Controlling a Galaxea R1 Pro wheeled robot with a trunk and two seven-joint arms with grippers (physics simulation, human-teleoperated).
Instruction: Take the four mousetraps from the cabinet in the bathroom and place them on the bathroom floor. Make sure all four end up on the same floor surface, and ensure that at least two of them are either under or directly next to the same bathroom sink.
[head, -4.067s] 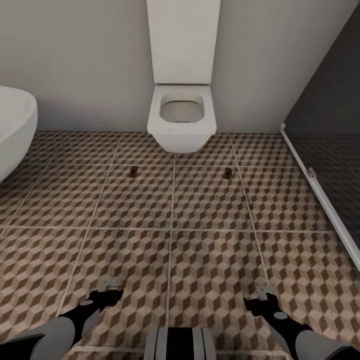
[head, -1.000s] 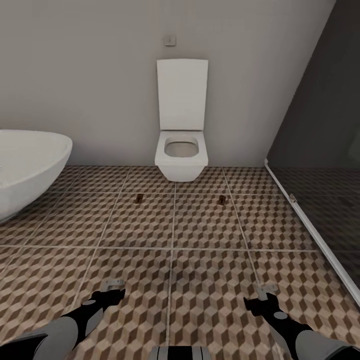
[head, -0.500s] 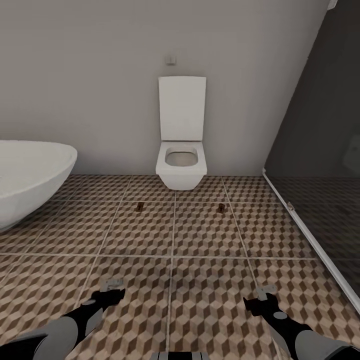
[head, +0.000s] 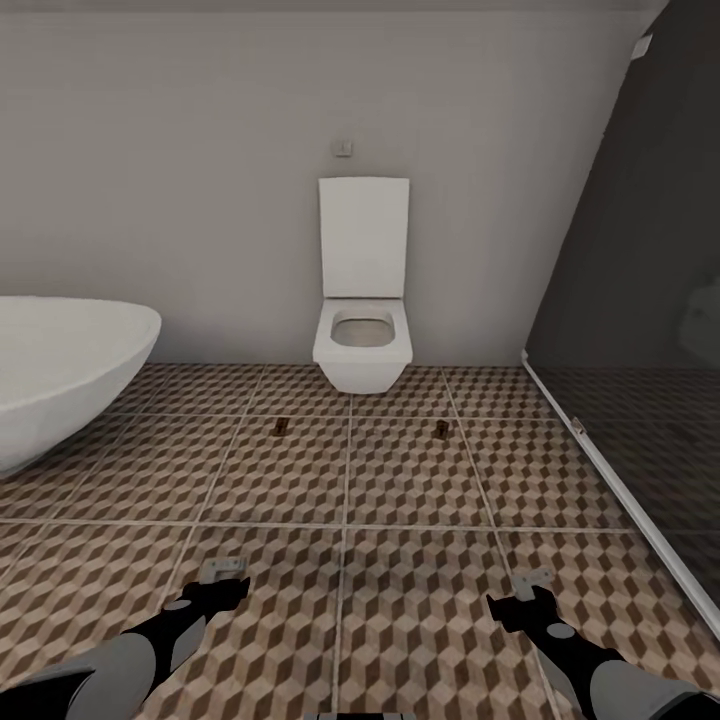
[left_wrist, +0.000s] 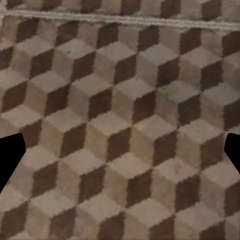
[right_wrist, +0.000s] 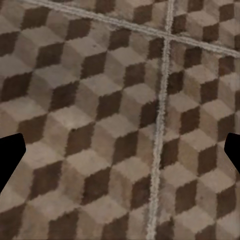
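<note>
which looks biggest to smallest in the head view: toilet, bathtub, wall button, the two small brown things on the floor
1. bathtub, though cut off by the frame
2. toilet
3. wall button and the two small brown things: all tiny, too close to rank

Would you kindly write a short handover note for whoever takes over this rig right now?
Left end effector: open, holding nothing, low over the floor.
Right end effector: open, holding nothing, also over the tiles.
Two small brown items, apparently mousetraps, lie on the floor before the toilet: one toward the bathtub at, one toward the dark glass panel at.
Done: apparently two traps on the floor.
Left: fetch the other two and place two beside the sink.
</note>
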